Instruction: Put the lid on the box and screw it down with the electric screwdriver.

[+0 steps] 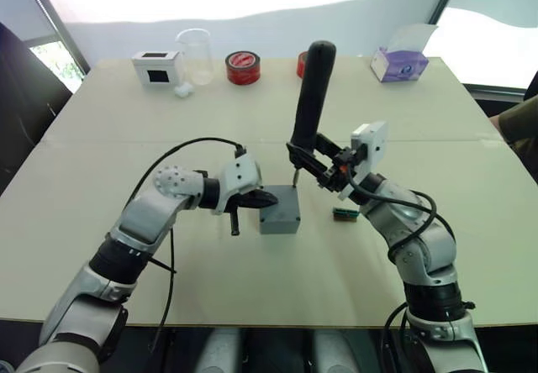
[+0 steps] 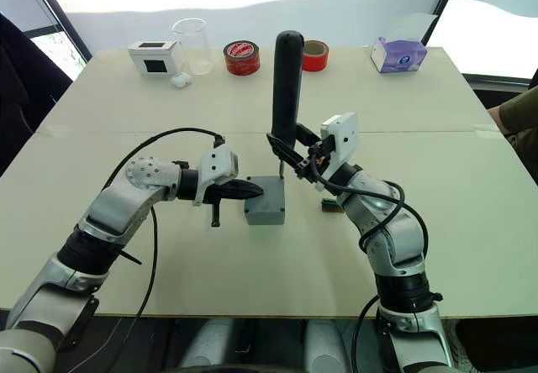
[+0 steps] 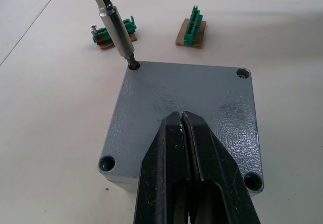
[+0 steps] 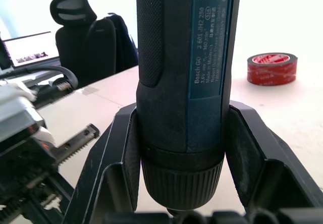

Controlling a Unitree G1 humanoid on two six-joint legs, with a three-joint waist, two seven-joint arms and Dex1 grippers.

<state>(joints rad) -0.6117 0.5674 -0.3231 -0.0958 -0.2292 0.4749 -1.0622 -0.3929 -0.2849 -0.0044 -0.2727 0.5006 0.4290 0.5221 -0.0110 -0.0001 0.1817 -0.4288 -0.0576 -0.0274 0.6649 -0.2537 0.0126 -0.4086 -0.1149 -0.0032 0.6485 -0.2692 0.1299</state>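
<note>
Right gripper (image 4: 181,183) is clamping the upright Bosch GO electric screwdriver (image 1: 312,96), bit sitting in a corner hole of the lid (image 3: 186,113) on the box (image 1: 280,219) mid-table, left gripper (image 3: 189,153) fingers pressed together, resting on the lid.

Grey lid (image 3: 186,103) sits on the box (image 1: 280,219); upright black electric screwdriver (image 1: 312,96) has its bit in 1 corner hole.

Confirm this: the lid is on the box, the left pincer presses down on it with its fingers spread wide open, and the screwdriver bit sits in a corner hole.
Not quite. The left pincer rests on the lid with its fingers shut together, as the left wrist view shows. The rest holds: the lid is on the box, and the electric screwdriver has its bit in a corner hole.
</note>
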